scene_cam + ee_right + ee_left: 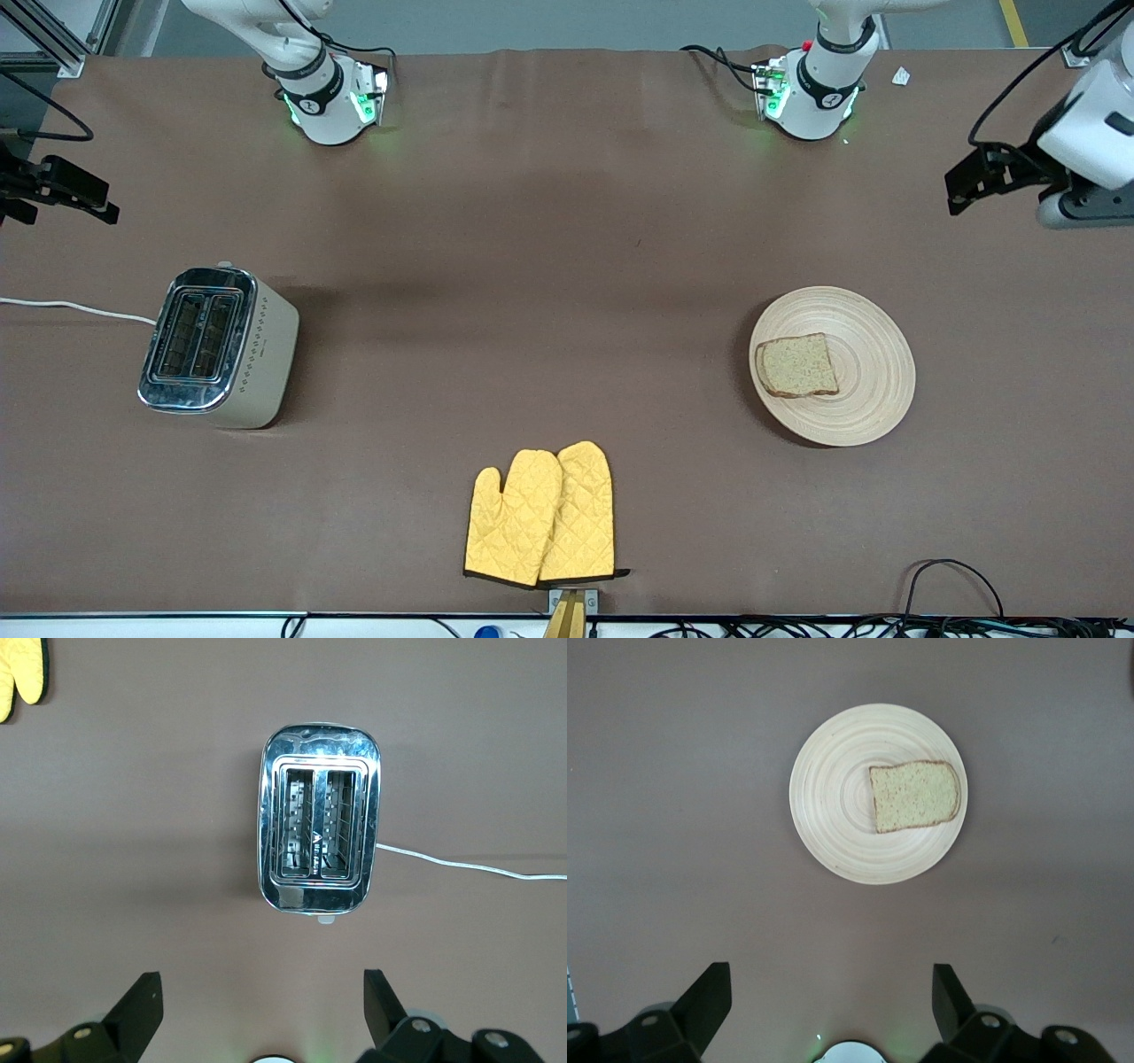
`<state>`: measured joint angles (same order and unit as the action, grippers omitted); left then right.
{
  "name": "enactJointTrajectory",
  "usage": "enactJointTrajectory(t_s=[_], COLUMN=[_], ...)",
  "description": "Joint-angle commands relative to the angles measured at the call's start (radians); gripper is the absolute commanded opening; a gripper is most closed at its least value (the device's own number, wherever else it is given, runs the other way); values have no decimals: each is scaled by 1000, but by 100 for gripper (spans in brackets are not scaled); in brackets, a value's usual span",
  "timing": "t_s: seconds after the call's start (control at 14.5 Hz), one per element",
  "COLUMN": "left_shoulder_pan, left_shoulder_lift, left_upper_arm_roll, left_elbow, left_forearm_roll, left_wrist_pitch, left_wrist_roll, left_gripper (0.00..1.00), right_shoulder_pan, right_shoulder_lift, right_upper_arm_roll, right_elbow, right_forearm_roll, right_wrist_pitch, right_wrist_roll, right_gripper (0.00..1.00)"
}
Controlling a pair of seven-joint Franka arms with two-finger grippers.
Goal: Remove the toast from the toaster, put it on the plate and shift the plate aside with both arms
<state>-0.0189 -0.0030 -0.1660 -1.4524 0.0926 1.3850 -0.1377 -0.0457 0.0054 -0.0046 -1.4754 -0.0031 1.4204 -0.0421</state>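
Observation:
The toast [797, 365] [914, 795], a speckled tan slice with a darker crust, lies flat on the round beige wooden plate [873, 368] [833, 806], off-centre toward the toaster's side. The plate rests on the brown table toward the left arm's end. My left gripper [961, 186] [831, 992] hangs open and empty high above the table edge at that end, well clear of the plate. My right gripper [84, 199] [262, 992] waits open and empty in the air at the right arm's end, apart from the toaster.
A cream and chrome toaster [217, 347] [319, 842] with two empty slots stands toward the right arm's end, its white cord [75, 308] trailing off the table. Two yellow oven mitts [542, 516] lie near the front edge. Cables [957, 585] run along that edge.

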Motion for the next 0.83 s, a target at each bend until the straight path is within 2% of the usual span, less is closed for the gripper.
enactJointTrajectory(t_s=[0.0,0.21,0.41,0.76], left_shoulder_pan=[-29,-33,-29,-27], left_shoulder_lift=[-119,-195,-187,-164], left_upper_arm_roll=[34,82,88,88], left_elbow=[-135,-229,-223,-200], left_forearm_roll=[-17,-74,-115,-114], left_wrist_pitch=[15,57,54,55], left_wrist_roll=[-2,0,-3,15], left_gripper=[100,100,100,100], right_shoulder_pan=[-10,-14,-34,-85], right_shoulder_lift=[4,4,2,1], right_upper_arm_roll=[3,0,0,0], right_elbow=[10,10,10,10], right_forearm_roll=[15,15,15,15], right_wrist_pitch=[-12,-14,-17,-40], right_wrist_roll=[-12,-13,-16,-61], right_gripper=[100,100,100,100])
